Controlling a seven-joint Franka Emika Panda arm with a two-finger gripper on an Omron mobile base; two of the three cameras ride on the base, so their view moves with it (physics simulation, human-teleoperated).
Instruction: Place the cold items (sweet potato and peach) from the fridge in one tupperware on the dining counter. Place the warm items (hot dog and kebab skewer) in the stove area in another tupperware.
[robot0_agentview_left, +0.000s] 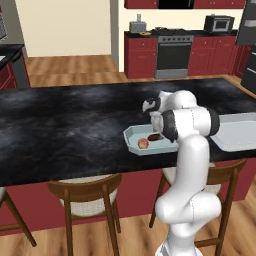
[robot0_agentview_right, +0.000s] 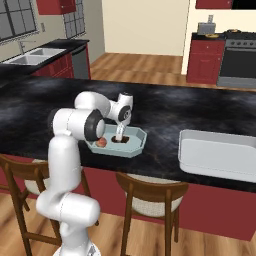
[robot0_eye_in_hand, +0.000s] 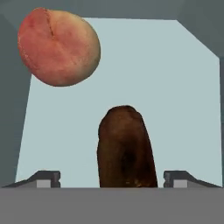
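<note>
Rosy-skinned with a yellow blush and a crease, the peach (robot0_eye_in_hand: 58, 46) lies at the left of the pale blue tupperware (robot0_eye_in_hand: 183, 87) on the dining counter (robot0_agentview_left: 65, 130), the dark brown sweet potato (robot0_eye_in_hand: 126, 146) lying free between the wide-open gripper (robot0_eye_in_hand: 113, 177) tips.
</note>
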